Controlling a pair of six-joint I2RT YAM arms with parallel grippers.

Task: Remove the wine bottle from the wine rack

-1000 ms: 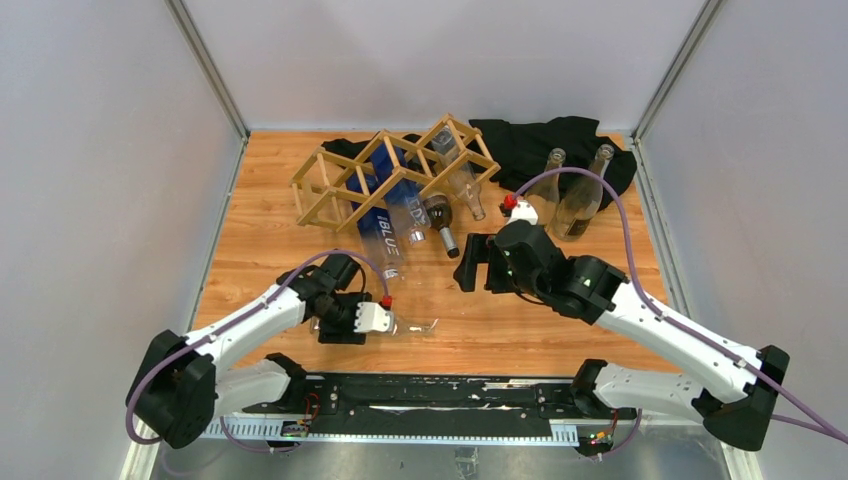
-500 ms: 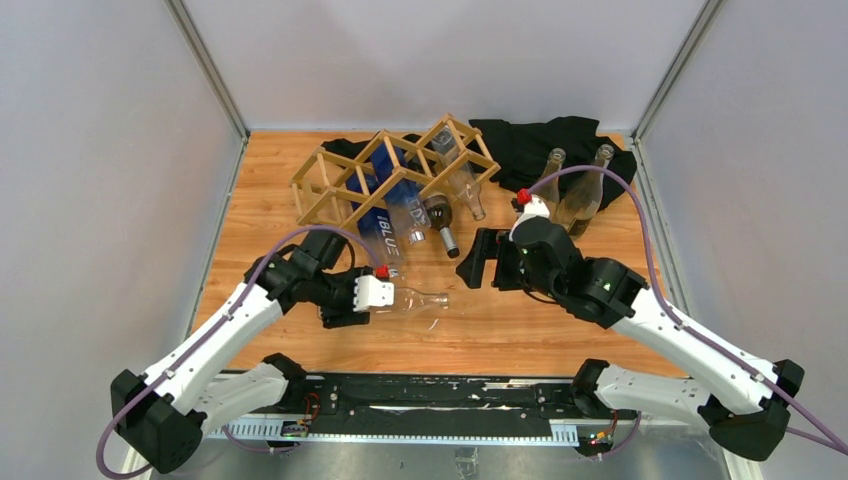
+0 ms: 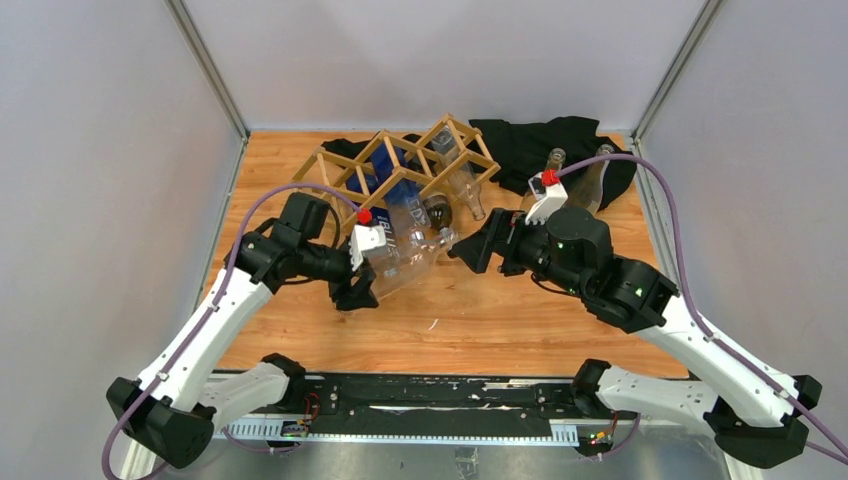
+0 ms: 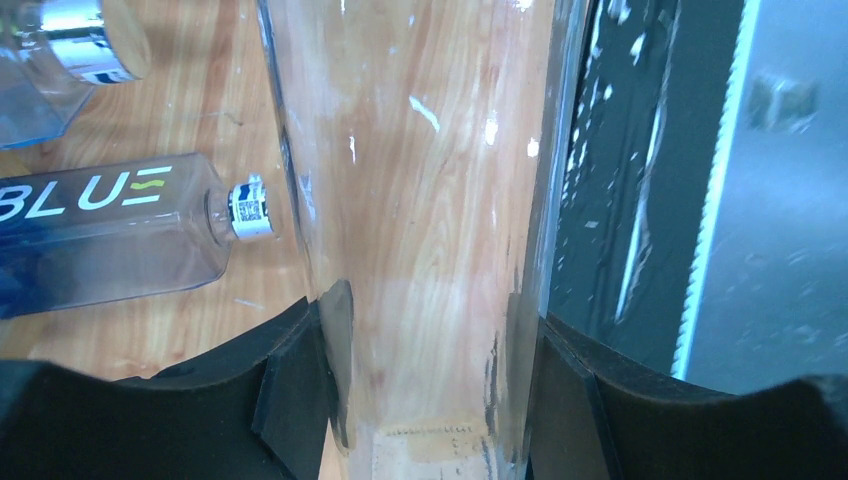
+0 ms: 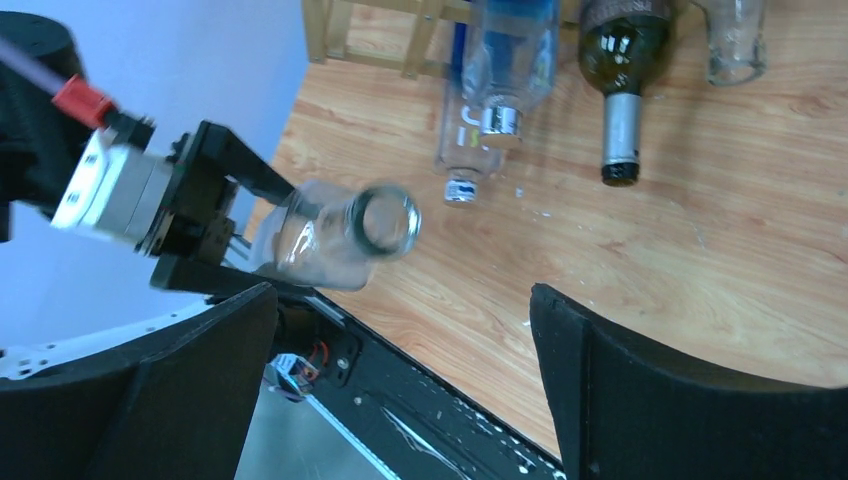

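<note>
Beside the bottle lettered BLUE (image 4: pixel 110 235), left tool (image 4: pixel 428 395) clasps a clear bottle (image 4: pixel 420 200); right tool (image 5: pixel 403 320) gapes

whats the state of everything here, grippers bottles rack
left gripper: shut on clear bottle
clear bottle: held in the air, tilted, mouth toward right gripper
right gripper: open, empty, apart from the clear bottle
wine rack: standing, bottles lying in it
dark bottle: lying in the rack, neck sticking out
blue-label bottle: lying in the rack, neck sticking out
two far bottles: upright by the black cloth
</note>
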